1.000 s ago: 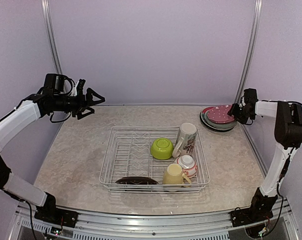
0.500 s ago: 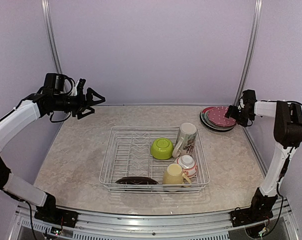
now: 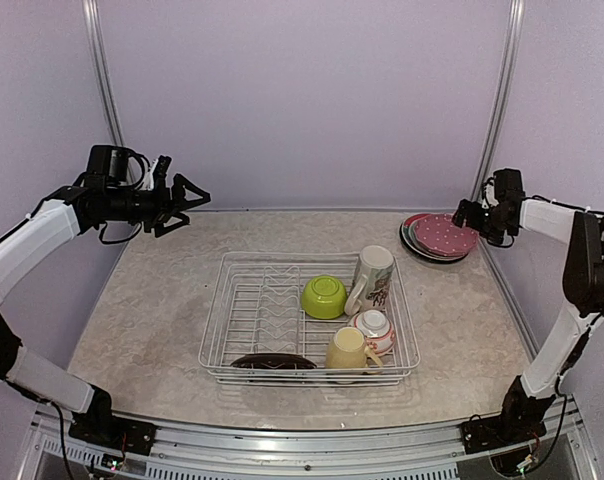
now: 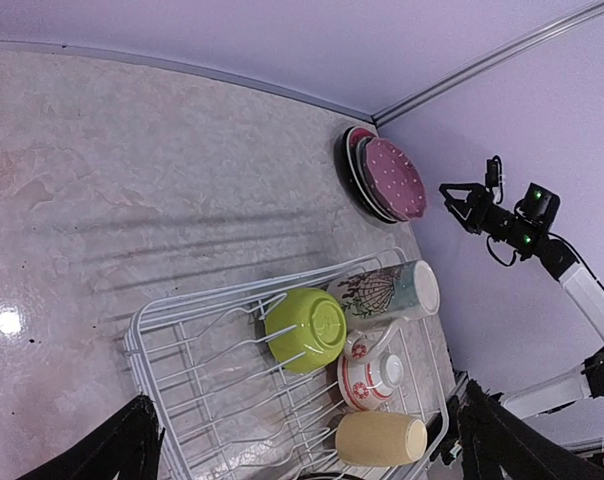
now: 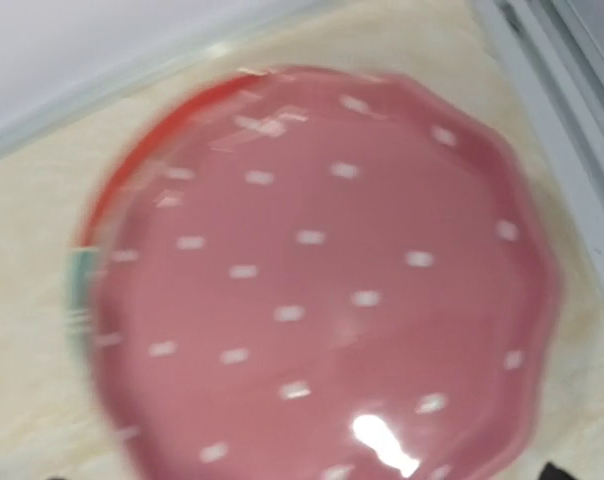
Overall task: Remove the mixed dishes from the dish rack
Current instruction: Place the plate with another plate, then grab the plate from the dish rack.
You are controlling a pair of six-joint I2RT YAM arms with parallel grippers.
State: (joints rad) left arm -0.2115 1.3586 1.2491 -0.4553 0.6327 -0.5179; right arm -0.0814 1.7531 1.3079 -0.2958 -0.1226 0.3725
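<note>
The white wire dish rack (image 3: 222, 290) holds a lime-green bowl (image 3: 324, 296), a tall cream printed mug (image 3: 372, 278), a white-and-red bowl (image 3: 374, 328), a pale yellow mug (image 3: 348, 350) and a dark red plate (image 3: 273, 361) at its near rim. The pink dotted plate (image 3: 442, 234) lies on top of a stack of plates at the far right; it fills the right wrist view (image 5: 322, 280). My right gripper (image 3: 466, 216) is open and empty, just above the stack's right edge. My left gripper (image 3: 196, 208) is open and empty, high at the far left, its fingers (image 4: 127, 445) wide apart.
The stack sits near the right wall rail (image 3: 497, 110); a teal plate edge (image 5: 80, 290) and a red rim (image 5: 132, 180) show beneath the pink plate. The left wrist view shows the rack (image 4: 142, 330), its bowl (image 4: 305, 329) and the stack (image 4: 387, 180).
The pink dotted plate has settled flat on the stack. My right gripper has let it go, lifting and drawing back to the right. The left arm has not moved.
</note>
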